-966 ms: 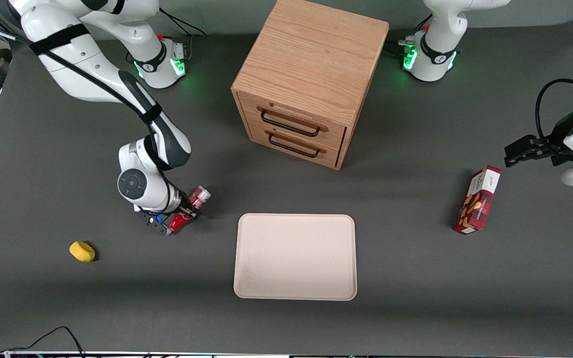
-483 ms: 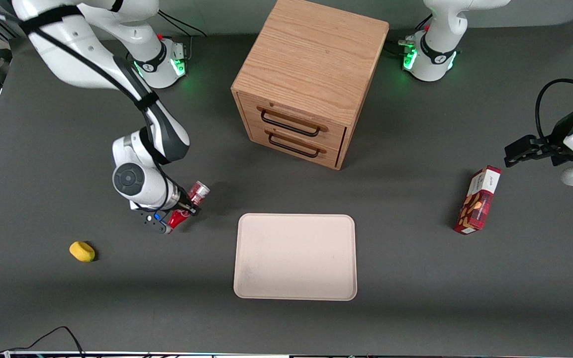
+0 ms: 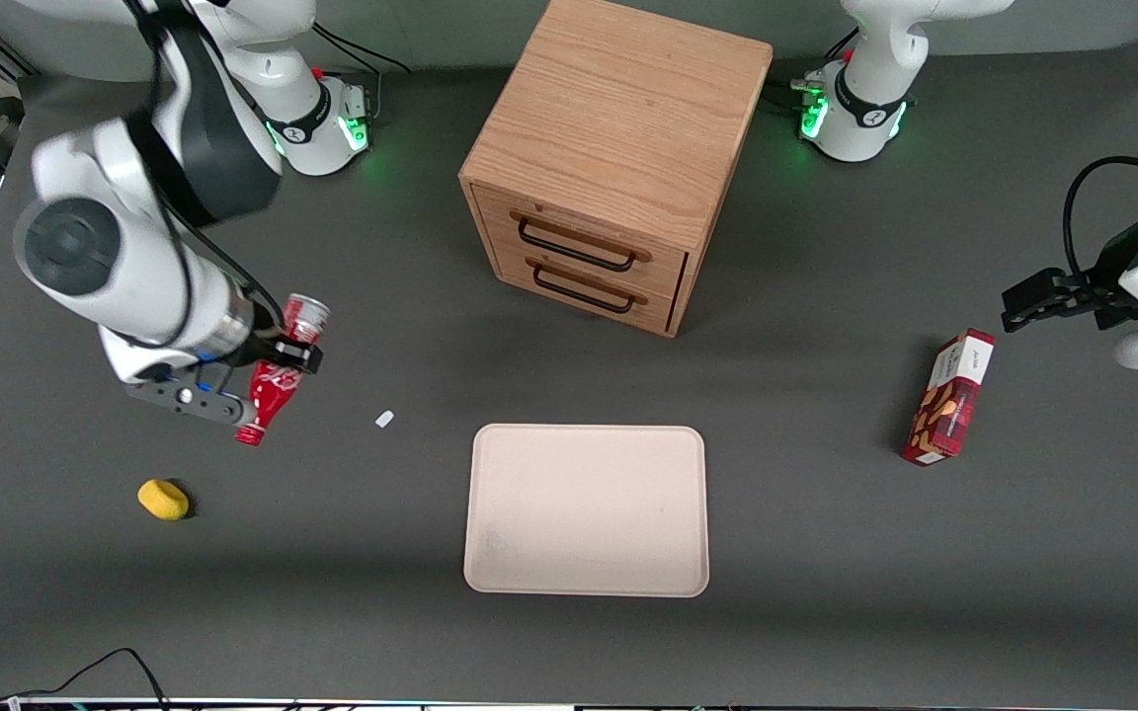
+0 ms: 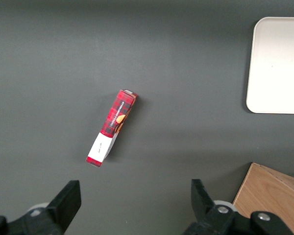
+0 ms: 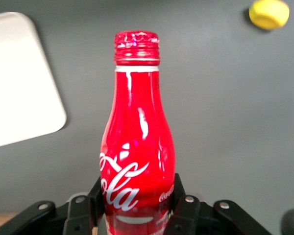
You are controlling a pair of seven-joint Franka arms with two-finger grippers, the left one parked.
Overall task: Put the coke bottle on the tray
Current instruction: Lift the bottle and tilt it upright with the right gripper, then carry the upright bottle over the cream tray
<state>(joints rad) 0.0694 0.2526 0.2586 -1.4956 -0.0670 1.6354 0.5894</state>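
My right gripper (image 3: pixel 284 361) is shut on the coke bottle (image 3: pixel 278 384), a slim red bottle with white script. It holds the bottle high above the table, cap end toward the front camera and silvery base end away from it. In the right wrist view the bottle (image 5: pixel 137 147) stands between the black fingers (image 5: pixel 183 208), gripped at its lower body. The beige tray (image 3: pixel 587 509) lies flat on the table, toward the parked arm's end from the bottle. A corner of the tray (image 5: pixel 19 78) shows in the right wrist view.
A wooden two-drawer cabinet (image 3: pixel 613 158) stands farther from the front camera than the tray. A yellow lump (image 3: pixel 163 499) lies near the bottle, nearer the camera. A small white scrap (image 3: pixel 384 419) lies between bottle and tray. A red snack box (image 3: pixel 949 397) lies toward the parked arm's end.
The gripper has lifted the bottle well off the table and carried it toward the working arm's end. A small white scrap now shows where the bottle lay.
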